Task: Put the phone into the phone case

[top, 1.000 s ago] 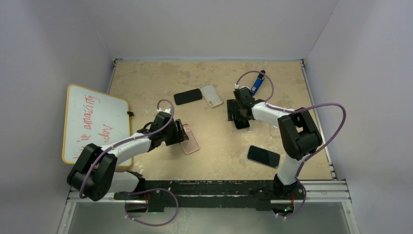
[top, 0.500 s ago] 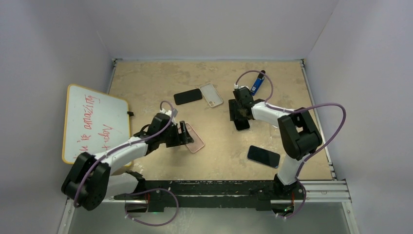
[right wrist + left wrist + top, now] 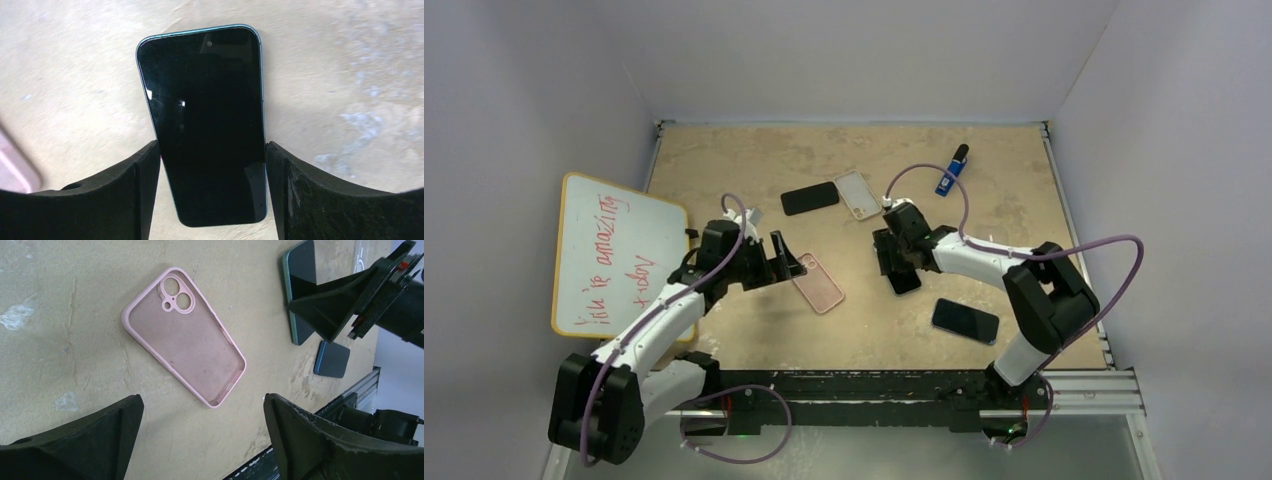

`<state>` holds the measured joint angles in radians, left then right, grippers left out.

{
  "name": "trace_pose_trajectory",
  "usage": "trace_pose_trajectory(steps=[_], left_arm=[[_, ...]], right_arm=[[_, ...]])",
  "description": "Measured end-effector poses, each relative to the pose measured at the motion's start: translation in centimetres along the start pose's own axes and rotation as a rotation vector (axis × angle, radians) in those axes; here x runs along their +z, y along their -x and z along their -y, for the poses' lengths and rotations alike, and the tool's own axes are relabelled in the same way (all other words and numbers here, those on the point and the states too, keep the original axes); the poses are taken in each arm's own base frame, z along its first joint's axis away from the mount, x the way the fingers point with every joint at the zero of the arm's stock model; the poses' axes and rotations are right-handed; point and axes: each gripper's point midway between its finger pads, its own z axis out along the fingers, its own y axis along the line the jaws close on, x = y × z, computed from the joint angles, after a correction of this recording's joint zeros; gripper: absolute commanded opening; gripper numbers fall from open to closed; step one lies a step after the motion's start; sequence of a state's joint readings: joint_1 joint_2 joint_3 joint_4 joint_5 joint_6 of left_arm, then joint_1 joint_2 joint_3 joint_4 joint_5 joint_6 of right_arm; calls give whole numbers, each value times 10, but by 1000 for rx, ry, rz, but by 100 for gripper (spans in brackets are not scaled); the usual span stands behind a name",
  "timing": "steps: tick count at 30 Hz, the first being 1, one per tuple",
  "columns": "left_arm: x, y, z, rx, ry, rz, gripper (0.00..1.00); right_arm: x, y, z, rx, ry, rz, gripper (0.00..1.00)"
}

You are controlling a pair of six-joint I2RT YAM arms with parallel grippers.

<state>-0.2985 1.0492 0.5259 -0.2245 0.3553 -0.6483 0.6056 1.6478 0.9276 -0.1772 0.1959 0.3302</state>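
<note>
Top cam overhead, wrist cams close above table [image 3: 724,160], both sharing phone [image 3: 205,100]

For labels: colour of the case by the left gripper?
Pink case, best in left wrist view.

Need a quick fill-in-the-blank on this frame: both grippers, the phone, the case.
The open left gripper faces a ___ phone case lying flat on the table.
The right gripper is shut on the long edges of the phone, whose dark screen faces ___.
The whiteboard sits on the ___ arm's side of the table.
Missing words: pink; up; left.
</note>
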Motion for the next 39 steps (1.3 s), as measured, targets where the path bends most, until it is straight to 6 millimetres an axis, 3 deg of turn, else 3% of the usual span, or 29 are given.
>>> trace_pose_trajectory(steps=[8, 17, 22, 28, 39], left_arm=[[-13, 15, -9, -96, -67, -6, 90], [-3, -5, -12, -196, -142, -131, 77], [-1, -6, -19, -216, -116, -145, 82], [-21, 29, -15, -105, -42, 6, 96], [-87, 88, 9, 77, 71, 266, 100]], right_arm=[[-9, -11, -44, -52, 72, 12, 52], [-20, -13, -80, -114, 132, 34, 51], [-26, -7, -96, -118, 164, 54, 51], [-35, 6, -115, -108, 218, 85, 50], [-51, 26, -170, -40, 415, 167, 49]])
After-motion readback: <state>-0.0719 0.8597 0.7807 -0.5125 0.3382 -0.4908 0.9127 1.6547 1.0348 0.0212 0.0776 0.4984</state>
